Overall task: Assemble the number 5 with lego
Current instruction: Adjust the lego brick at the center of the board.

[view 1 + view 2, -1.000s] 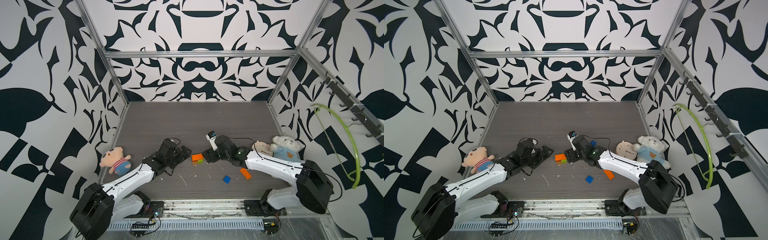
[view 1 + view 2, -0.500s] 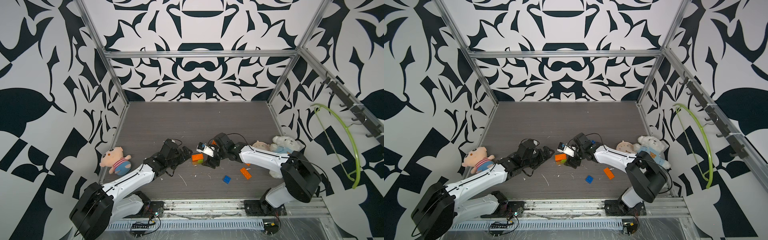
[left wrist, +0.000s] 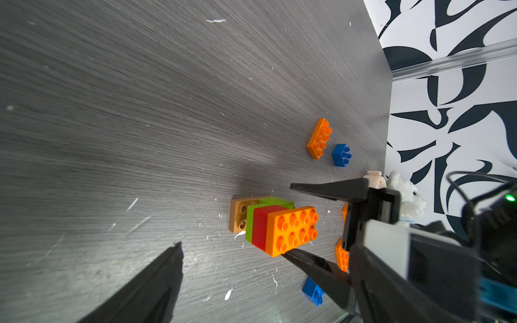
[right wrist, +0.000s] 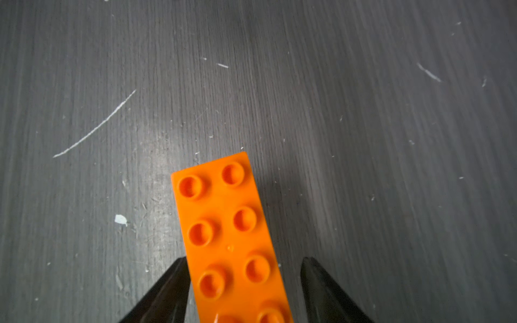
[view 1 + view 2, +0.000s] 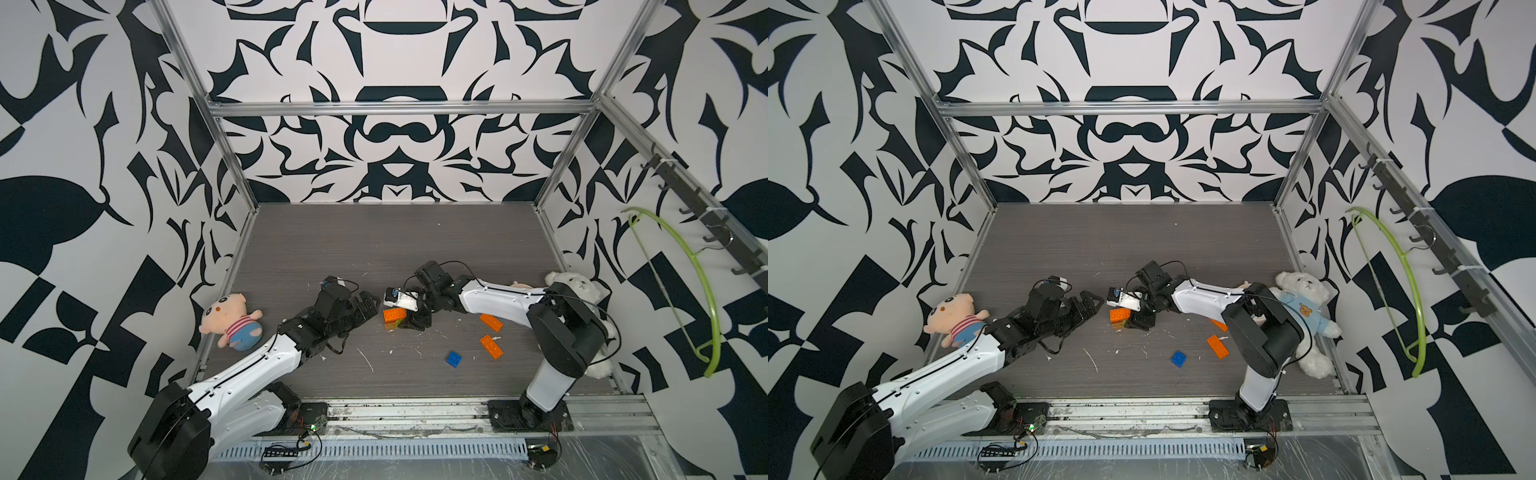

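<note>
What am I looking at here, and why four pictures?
These are two robot arms fixed at the front of a grey table. Two pictures look down from overhead; the other two come from a camera on each arm's wrist. Each arm ends in a two-fingered gripper. The left gripper is open and empty. The right gripper stands open around the orange brick topping a small lego stack, which rests on the table. Three loose orange bricks and two blue bricks lie nearby. A pig plush and a white bear plush sit at the table's sides.
</note>
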{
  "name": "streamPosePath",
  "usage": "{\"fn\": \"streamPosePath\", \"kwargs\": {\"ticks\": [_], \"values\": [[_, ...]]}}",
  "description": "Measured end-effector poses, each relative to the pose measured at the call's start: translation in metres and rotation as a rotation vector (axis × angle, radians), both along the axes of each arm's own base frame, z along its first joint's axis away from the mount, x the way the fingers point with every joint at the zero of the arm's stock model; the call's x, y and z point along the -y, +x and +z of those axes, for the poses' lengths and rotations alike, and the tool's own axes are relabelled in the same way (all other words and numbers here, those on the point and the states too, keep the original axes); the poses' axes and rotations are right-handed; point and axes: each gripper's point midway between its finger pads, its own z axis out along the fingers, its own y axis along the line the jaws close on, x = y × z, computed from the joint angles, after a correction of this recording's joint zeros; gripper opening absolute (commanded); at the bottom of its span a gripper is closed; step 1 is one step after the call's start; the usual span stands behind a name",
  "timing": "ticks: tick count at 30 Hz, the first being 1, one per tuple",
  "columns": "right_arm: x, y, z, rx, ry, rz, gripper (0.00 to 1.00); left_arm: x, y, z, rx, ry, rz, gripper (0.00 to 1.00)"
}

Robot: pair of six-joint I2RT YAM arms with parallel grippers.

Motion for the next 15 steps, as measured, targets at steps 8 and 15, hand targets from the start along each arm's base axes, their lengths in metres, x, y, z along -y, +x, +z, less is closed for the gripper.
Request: {"fn": "streamPosePath", "kwargs": {"ticks": [8,15], "values": [[-0.0063,0.0023,-0.0016,-0.032,0.007,-0.005,0.51,-0.0065,-0.0027,-0.0035,-0.001,0.016,0.015,0.99],[-0.0104,0.0038,-0.0011,-0.075,0.003,-0.021,0.40,-0.0104,-0.0035,-0.0040,-0.001,0.029,0.026,0.99]]}}
